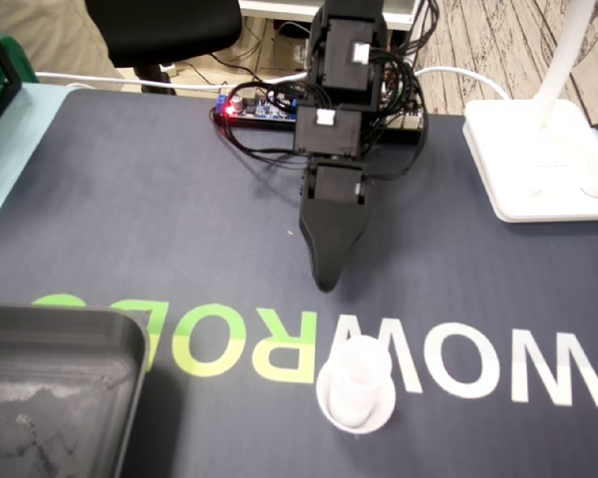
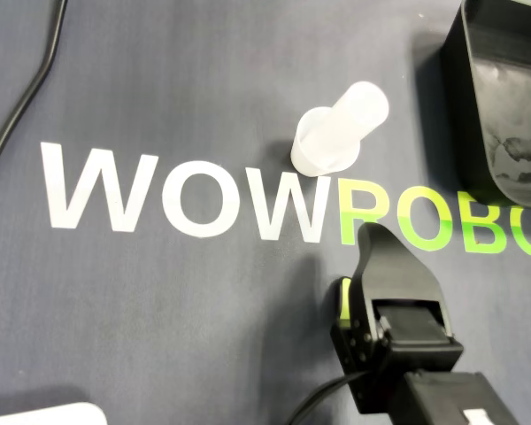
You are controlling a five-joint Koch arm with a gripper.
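Arm reaching forward, claw (image 1: 326, 283) tilted down toward the white cup (image 1: 356, 396).
The cup stands upright on the surface (image 1: 130, 209) lettering (image 1: 538, 373), clear of the claw tip; jaws apparently overlap, so their spread cannot be told.

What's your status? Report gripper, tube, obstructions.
Gripper short of white tube, jaws unreadable. Tube upright on mat, untouched. Nothing between them; black tray off to the side.
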